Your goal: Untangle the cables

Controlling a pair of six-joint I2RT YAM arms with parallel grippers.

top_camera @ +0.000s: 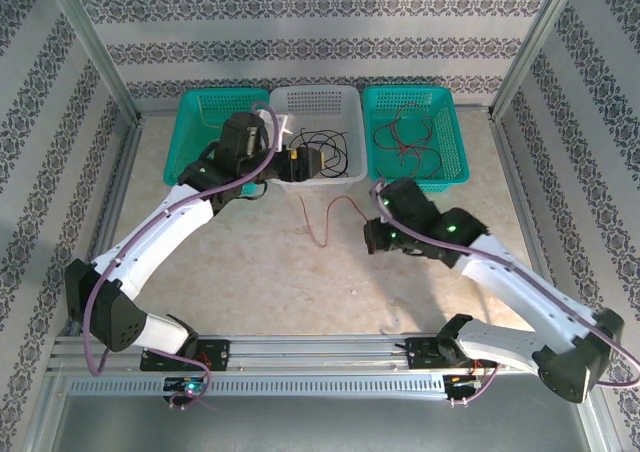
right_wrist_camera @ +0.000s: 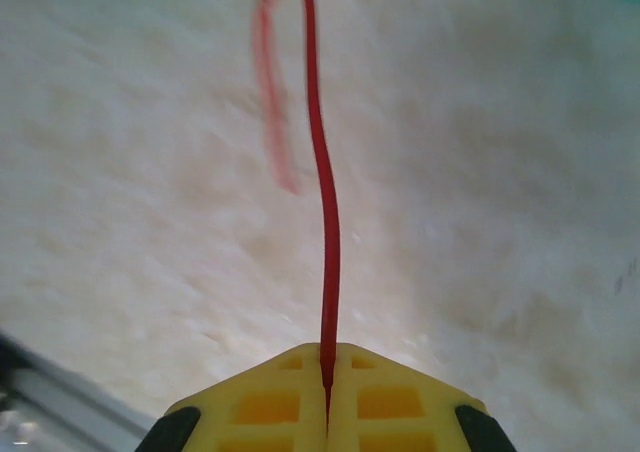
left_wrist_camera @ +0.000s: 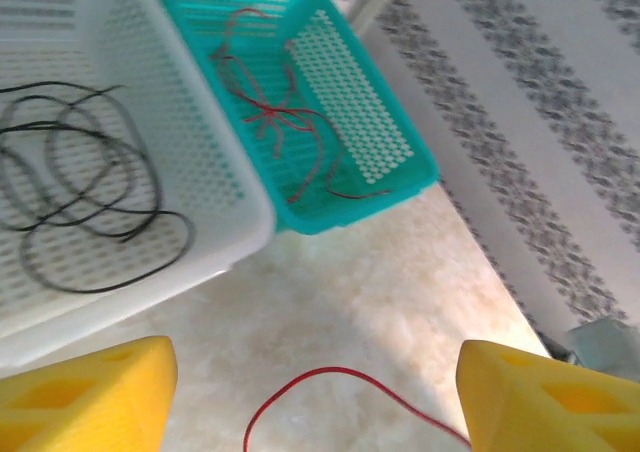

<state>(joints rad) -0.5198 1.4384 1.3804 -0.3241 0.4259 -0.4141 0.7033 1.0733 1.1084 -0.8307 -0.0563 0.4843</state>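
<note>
1. The right gripper (right_wrist_camera: 327, 357) is clenched on one end of a loose red cable (right_wrist_camera: 322, 172), which runs straight out from between its yellow fingers.
2. Beyond it, that cable loops across the table (top_camera: 250, 282).
3. The left gripper (left_wrist_camera: 318, 397) hovers with its fingers spread and empty above the front part of the white basket (left_wrist_camera: 210, 172).
4. Farthest back, black cables (left_wrist_camera: 90, 202) lie in the white basket, and a red bundle (left_wrist_camera: 275, 112) lies in the teal basket (left_wrist_camera: 370, 122) to its right.

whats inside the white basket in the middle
Thin black cables, loosely looped on the white basket's floor. In the top view the left arm covers its near-left part, so anything there is hidden.
</note>
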